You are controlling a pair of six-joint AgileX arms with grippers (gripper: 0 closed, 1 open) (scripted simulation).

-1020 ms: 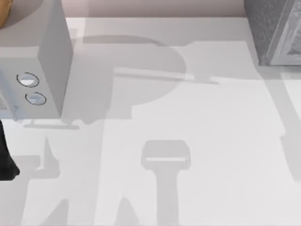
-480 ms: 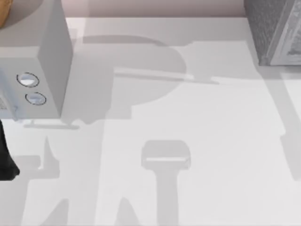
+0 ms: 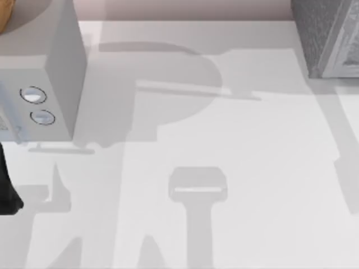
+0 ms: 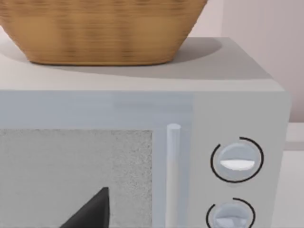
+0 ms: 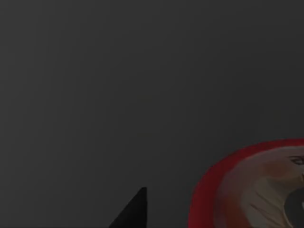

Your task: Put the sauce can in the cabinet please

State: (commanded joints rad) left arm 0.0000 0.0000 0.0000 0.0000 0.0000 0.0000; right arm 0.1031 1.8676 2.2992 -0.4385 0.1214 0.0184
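Note:
The sauce can [image 5: 247, 190] shows as a red rim with a pale printed label, close up against a dark grey background in the right wrist view. A black wedge of my right gripper [image 5: 133, 211] sits beside it with a gap between them. The cabinet [image 3: 325, 39] is the grey textured box at the table's far right corner in the top view. My left arm [image 3: 7, 190] is at the left edge of the table. A black part of my left gripper [image 4: 92, 213] hangs in front of the microwave door.
A grey microwave [image 3: 50, 84] with two round knobs [image 4: 236, 160] stands at the far left. A woven basket [image 4: 99, 28] rests on its top. The white table [image 3: 224, 134] carries shadows of the arms.

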